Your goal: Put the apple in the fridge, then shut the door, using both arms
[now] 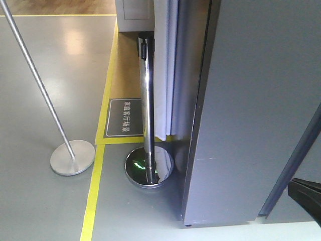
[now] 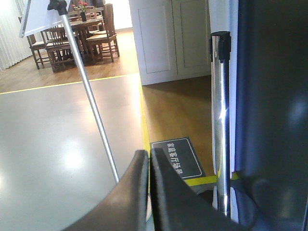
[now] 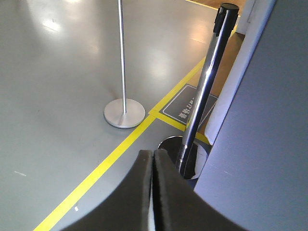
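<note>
- The grey cabinet side [image 1: 241, 115] fills the right of the front view; whether it is the fridge I cannot tell, so a door push could miss.
- The chrome post [image 1: 147, 105] stands close; a swing could topple it.
- Left fingers [image 2: 150, 192] and right fingers [image 3: 153, 192] are pressed together, empty; no apple is in view.

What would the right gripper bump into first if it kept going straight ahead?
Probably the shiny post. The right gripper is shut and points at its round base, beside the grey cabinet. Depth is hard to judge, so it might meet the floor first.
</note>
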Robot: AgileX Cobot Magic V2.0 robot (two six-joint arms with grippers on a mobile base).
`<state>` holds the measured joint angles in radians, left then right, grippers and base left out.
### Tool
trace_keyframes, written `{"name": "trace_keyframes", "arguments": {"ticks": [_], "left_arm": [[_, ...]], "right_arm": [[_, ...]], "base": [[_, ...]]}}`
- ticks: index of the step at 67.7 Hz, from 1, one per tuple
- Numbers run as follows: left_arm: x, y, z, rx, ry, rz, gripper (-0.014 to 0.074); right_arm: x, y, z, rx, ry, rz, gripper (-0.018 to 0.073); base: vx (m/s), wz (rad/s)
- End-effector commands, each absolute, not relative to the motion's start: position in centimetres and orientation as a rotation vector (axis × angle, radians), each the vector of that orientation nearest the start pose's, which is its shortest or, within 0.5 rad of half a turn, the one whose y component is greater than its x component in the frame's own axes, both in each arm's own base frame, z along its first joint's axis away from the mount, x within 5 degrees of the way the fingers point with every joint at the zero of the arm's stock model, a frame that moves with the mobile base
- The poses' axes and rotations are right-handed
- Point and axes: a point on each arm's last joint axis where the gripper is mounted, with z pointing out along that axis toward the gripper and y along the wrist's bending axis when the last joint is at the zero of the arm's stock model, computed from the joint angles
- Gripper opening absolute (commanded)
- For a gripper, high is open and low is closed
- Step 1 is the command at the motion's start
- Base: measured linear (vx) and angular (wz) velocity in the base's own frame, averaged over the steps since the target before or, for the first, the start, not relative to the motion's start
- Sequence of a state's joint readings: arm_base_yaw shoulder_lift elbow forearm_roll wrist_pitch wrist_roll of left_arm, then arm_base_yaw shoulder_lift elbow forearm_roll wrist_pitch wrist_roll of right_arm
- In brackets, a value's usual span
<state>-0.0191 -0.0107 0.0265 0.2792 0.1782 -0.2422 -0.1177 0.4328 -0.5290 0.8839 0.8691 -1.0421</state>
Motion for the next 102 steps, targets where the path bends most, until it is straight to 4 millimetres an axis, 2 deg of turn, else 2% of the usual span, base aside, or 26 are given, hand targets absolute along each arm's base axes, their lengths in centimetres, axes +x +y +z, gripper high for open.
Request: {"name": "trace_keyframes", "arguments": {"ticks": [1, 36, 47, 63, 77, 86, 92, 102], "left_arm": [[5.6, 0.2, 19.2, 0.024, 1.596, 0.042, -0.0008], [5.6, 0.2, 19.2, 0.024, 1.596, 0.042, -0.0008], [5.6, 0.2, 19.2, 0.024, 1.596, 0.042, -0.0008], [5.6, 0.2, 19.2, 0.024, 1.597, 0.041, -0.0008], [5.6, 0.2, 19.2, 0.024, 1.597, 0.041, -0.0008], [5.6, 0.2, 19.2, 0.024, 1.597, 0.041, -0.0008], [5.6, 0.2, 19.2, 0.024, 1.597, 0.041, -0.0008], [5.6, 0.2, 19.2, 0.024, 1.597, 0.041, -0.0008]], "right_arm": [[7.6, 4.5, 32.3, -0.585, 1.793, 0.327, -0.0006], [7.6, 4.5, 32.3, -0.585, 1.793, 0.327, -0.0006], [7.7, 4.3, 31.9, -0.659, 1.758, 0.229, -0.0006], [6.9, 4.2, 28.9, -0.631, 1.712, 0.21, -0.0006], [6.2, 2.1, 25.9, -0.307, 1.696, 0.085, -0.0006], [5.9, 0.9, 23.6, -0.104, 1.685, 0.067, -0.0006], [5.8, 0.4, 22.3, -0.016, 1.649, 0.062, -0.0006], [5.9, 0.2, 20.6, 0.032, 1.452, 0.083, -0.0006]], "base": [[0.0, 0.0], [0.0, 0.0], [0.0, 0.0], [0.0, 0.0], [0.0, 0.0], [0.0, 0.0], [0.0, 0.0], [0.0, 0.0]]}}
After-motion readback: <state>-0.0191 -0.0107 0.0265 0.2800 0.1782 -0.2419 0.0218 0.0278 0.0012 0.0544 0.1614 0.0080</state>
